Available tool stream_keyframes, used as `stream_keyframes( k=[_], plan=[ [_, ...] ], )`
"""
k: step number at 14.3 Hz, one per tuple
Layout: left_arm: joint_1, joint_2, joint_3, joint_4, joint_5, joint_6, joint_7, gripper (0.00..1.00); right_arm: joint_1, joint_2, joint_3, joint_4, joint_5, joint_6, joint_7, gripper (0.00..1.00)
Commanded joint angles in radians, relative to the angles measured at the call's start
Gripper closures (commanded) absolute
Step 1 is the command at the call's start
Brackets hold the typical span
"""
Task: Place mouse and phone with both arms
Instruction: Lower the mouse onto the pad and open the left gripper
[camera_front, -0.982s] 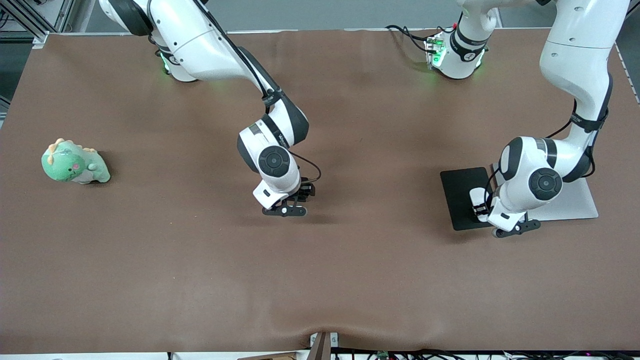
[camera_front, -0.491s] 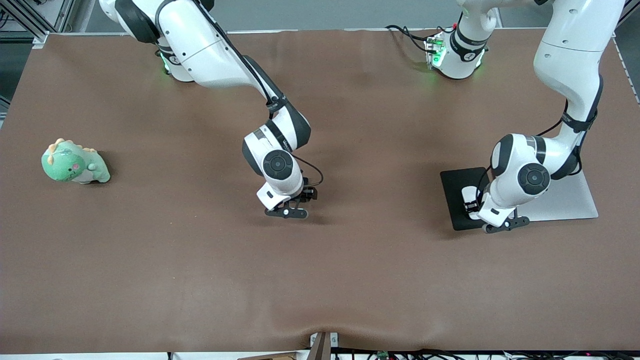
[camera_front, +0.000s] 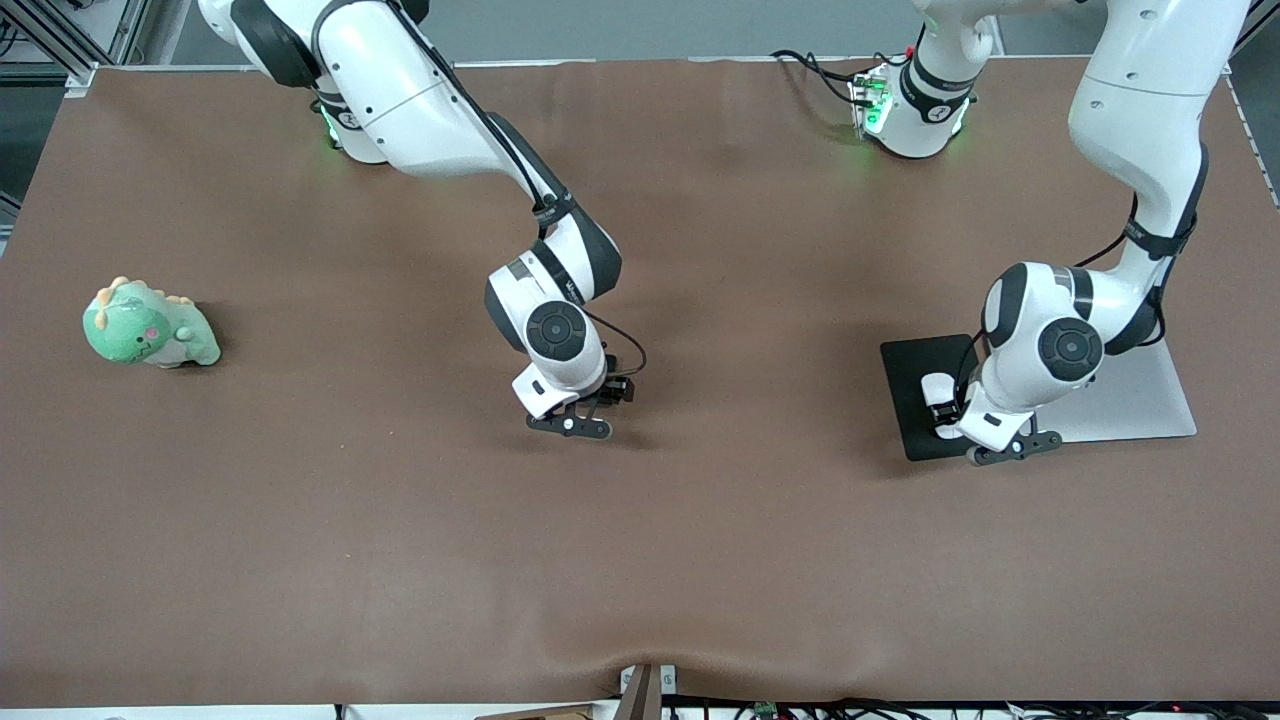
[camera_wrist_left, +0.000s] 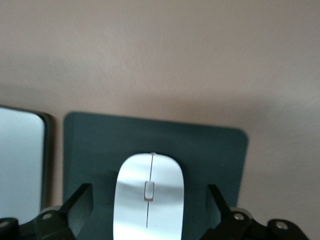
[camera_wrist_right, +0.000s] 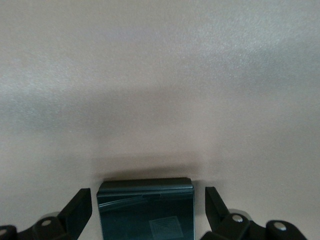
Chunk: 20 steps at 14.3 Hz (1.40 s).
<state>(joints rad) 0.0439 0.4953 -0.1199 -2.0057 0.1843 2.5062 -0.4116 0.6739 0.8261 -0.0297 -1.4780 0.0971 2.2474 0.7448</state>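
Observation:
The white mouse (camera_wrist_left: 149, 192) lies on the black mouse pad (camera_wrist_left: 100, 145). My left gripper (camera_wrist_left: 149, 210) is open around it, one finger on each side with a gap to the mouse. In the front view only a bit of the mouse (camera_front: 936, 388) shows beside the left gripper (camera_front: 947, 412), on the pad (camera_front: 915, 365). The black glossy phone (camera_wrist_right: 145, 207) lies on the brown table between the open fingers of my right gripper (camera_wrist_right: 146, 212), with small gaps on both sides. In the front view the right gripper (camera_front: 610, 393) is low over the table's middle and hides the phone.
A flat silver slab (camera_front: 1140, 400) lies beside the mouse pad toward the left arm's end; its edge shows in the left wrist view (camera_wrist_left: 20, 165). A green dinosaur plush (camera_front: 145, 328) sits at the right arm's end of the table.
My left gripper has shifted a little toward the right arm's end over the pad, and the visible part of the mouse with it. The right gripper has moved down a little.

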Motion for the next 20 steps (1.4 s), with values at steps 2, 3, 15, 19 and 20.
stream_keyframes(
  k=[2, 3, 15, 19, 20],
  plan=[
    [0.005, -0.101, -0.006, 0.065, 0.012, -0.087, -0.006, 0.0, 0.0, 0.008, 0.005, -0.008, 0.001, 0.004, 0.024, 0.0],
    [0.005, -0.115, -0.006, 0.114, 0.009, -0.149, -0.006, 0.0, -0.002, 0.008, 0.005, -0.01, 0.001, 0.004, 0.024, 0.0],
    [0.011, -0.408, -0.001, 0.393, -0.071, -0.734, 0.125, 0.0, -0.005, 0.002, 0.01, -0.015, 0.003, -0.009, 0.027, 0.54],
    [0.013, -0.486, 0.013, 0.393, -0.077, -0.8, 0.181, 0.0, -0.01, -0.036, 0.008, -0.015, 0.003, -0.026, 0.025, 0.71],
    [0.014, -0.506, 0.017, 0.393, -0.088, -0.813, 0.194, 0.0, -0.019, -0.054, 0.007, -0.013, 0.003, -0.064, 0.021, 0.8]
  ],
)
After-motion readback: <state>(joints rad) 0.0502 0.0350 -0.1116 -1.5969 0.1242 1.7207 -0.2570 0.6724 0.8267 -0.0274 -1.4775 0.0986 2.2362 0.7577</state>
